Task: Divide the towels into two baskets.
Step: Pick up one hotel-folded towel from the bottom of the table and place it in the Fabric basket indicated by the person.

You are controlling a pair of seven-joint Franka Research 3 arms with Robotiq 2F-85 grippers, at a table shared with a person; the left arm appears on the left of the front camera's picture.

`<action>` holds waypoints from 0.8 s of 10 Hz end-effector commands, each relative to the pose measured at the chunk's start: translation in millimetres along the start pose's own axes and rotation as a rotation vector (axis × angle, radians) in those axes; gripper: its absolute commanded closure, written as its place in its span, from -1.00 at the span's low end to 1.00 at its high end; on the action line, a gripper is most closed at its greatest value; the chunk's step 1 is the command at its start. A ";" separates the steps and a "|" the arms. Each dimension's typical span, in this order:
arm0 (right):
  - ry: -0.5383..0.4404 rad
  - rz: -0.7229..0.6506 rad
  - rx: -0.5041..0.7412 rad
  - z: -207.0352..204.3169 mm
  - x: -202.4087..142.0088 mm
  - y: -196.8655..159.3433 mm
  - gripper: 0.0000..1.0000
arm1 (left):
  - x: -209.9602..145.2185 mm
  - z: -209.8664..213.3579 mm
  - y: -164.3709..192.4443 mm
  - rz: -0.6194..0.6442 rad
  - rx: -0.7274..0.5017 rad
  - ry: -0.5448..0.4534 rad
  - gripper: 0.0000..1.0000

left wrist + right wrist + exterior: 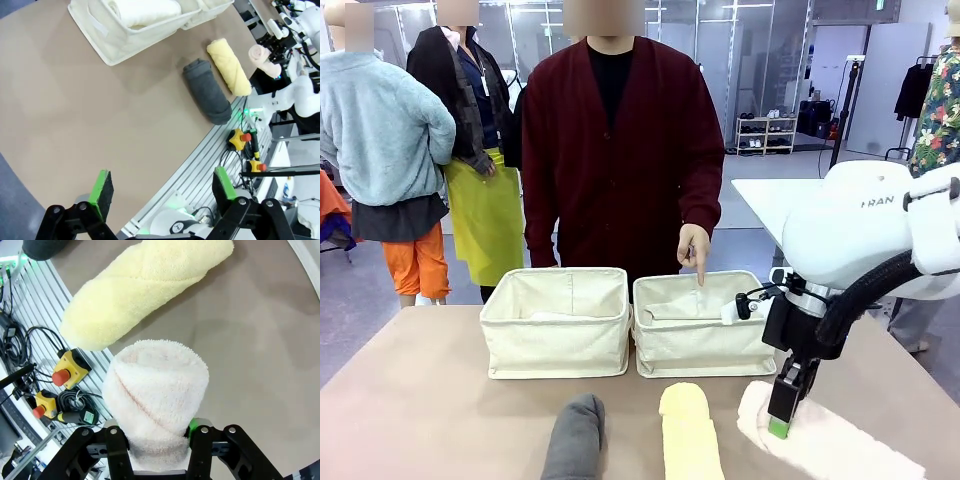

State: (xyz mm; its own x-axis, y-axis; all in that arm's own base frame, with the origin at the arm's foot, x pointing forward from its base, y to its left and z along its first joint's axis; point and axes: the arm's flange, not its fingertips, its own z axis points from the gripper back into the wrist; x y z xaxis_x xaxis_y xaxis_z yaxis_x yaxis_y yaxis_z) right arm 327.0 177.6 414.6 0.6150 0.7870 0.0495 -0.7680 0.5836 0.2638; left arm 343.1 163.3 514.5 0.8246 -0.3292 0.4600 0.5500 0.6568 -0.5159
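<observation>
Two cream baskets stand side by side at the far side of the table, the left basket (558,345) and the right basket (700,350). A white towel (145,10) lies in one basket (115,40). The person's hand (694,250) points down into the right basket. Near the front edge lie a dark grey towel (575,440) (207,92) and a pale yellow towel (688,435) (145,285). My right gripper (780,425) (157,440) is shut on the pale pink towel (830,445) (155,390). My left gripper (162,187) hangs open above the table's near edge, holding nothing.
Yellow emergency-stop boxes (62,372) (240,137) and cables lie on the slatted rail just beyond the table's front edge. The person stands close behind the baskets. Bare tabletop (410,400) stretches left of the grey towel.
</observation>
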 end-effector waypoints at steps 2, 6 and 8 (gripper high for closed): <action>-0.028 0.338 -0.227 45.6 38.9 -7.5 0.27 | -2.0 -0.1 -1.7 0.001 0.010 -0.001 -1.00; 0.044 0.523 -0.349 101.9 112.2 -18.4 0.27 | -2.0 -0.1 -1.7 0.001 0.010 -0.001 -1.00; 0.064 0.588 -0.346 116.5 155.1 -16.7 0.27 | -2.0 -0.1 -1.7 0.001 0.010 -0.001 -1.00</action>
State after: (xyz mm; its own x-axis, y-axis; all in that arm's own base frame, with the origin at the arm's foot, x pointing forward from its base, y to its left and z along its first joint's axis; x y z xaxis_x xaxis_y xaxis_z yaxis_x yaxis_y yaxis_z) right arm 442.2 251.0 524.7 0.1188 0.9913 0.0571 -0.9841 0.1252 -0.1262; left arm 343.1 163.1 514.3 0.8247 -0.3294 0.4597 0.5500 0.6565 -0.5162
